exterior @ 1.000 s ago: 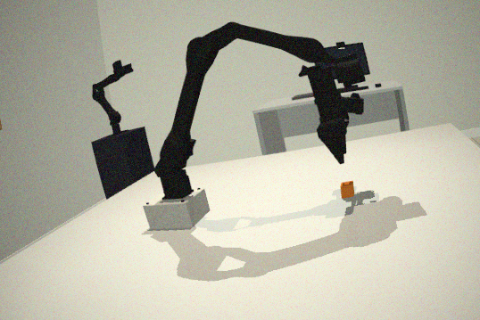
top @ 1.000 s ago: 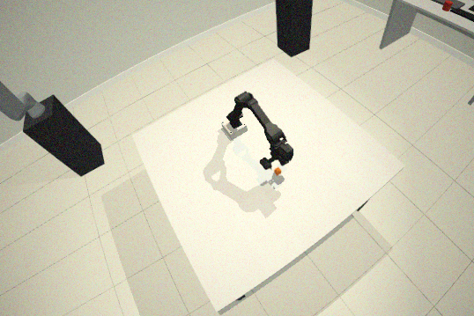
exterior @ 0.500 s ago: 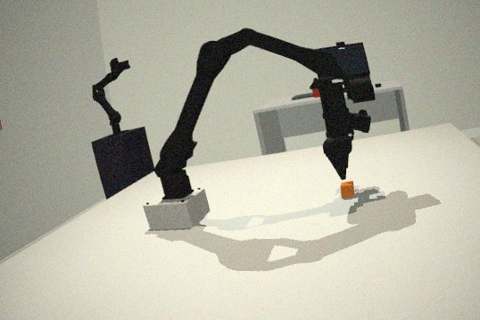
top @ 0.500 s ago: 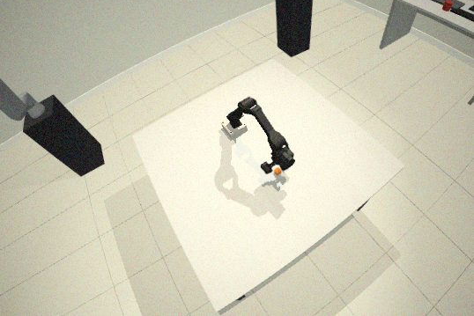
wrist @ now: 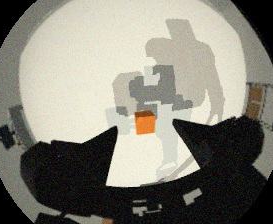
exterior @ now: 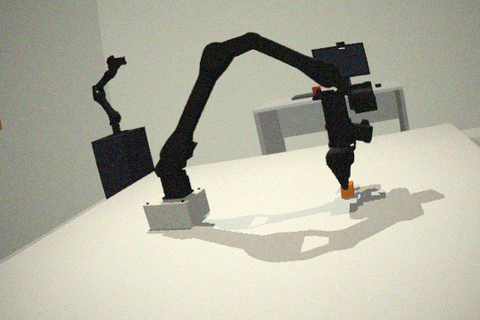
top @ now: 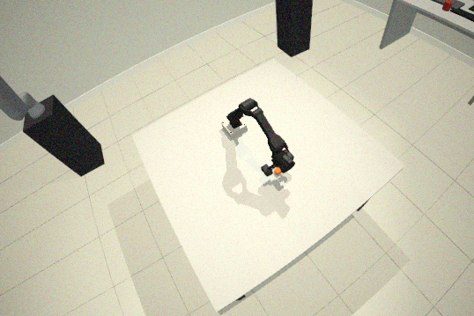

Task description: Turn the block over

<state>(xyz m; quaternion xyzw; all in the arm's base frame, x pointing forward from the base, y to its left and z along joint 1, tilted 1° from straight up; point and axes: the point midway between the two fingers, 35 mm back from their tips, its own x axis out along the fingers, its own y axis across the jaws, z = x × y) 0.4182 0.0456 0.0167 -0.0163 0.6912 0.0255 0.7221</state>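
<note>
A small orange block point(top: 277, 171) point(exterior: 348, 192) point(wrist: 145, 126) rests on the white table point(top: 194, 154) point(exterior: 250, 290) point(wrist: 62, 65). In the wrist view one face is bright orange and the face above it in the picture is darker. No mark can be made out on it, so which side is the marked one cannot be told. My gripper point(top: 277, 168) point(exterior: 345, 186) point(wrist: 145, 125) points almost straight down, wide open and empty. Its fingertips stand low on either side of the block, with gaps to both in the wrist view.
The arm's pale base block point(exterior: 167, 216) point(top: 231, 131) stands on the table behind the gripper. A desk point(top: 398, 9) point(exterior: 269, 131) with a red object point(top: 448, 5) point(exterior: 316, 90) and black pedestals point(top: 292, 22) point(top: 66, 141) stand off the table.
</note>
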